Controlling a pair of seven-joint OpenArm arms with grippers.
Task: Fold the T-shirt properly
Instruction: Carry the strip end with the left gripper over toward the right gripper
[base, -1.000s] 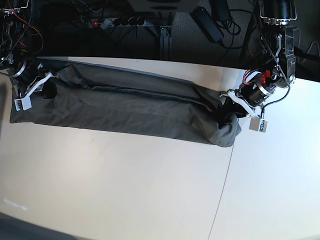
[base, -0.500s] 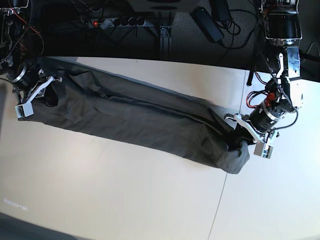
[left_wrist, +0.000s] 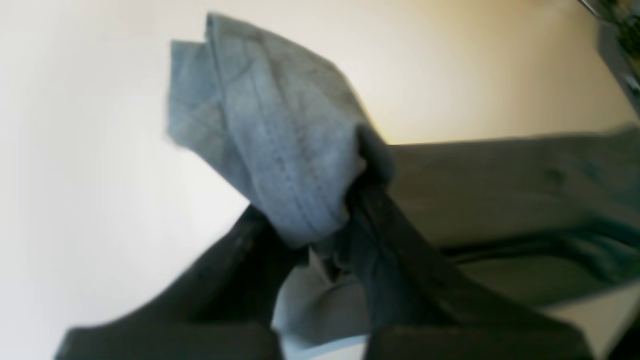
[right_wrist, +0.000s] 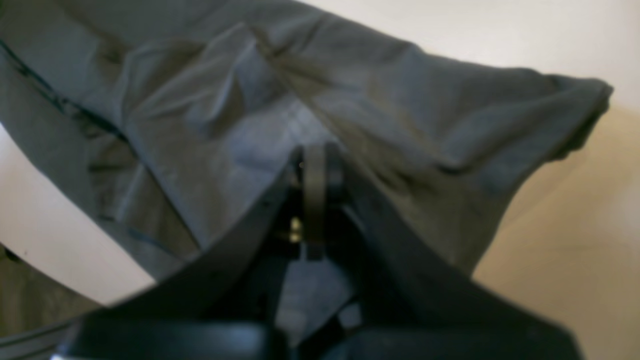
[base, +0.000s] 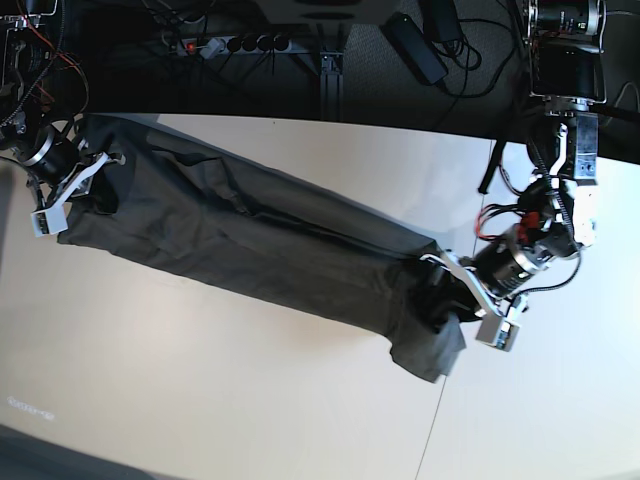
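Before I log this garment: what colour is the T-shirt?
Plain dark grey-olive T-shirt, with no pattern visible; the base view shows it best.

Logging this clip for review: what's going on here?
A two-armed robot is folding a dark T-shirt on a white table. The shirt is a long band slanting across the table. The left pincer grips one end and the right pincer the other, each shut on fabric, the cloth stretched between them.

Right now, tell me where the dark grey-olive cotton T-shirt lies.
In the base view the dark grey-olive cotton T-shirt stretches as a long band across the white table, from the right gripper at upper left down to the left gripper at lower right.
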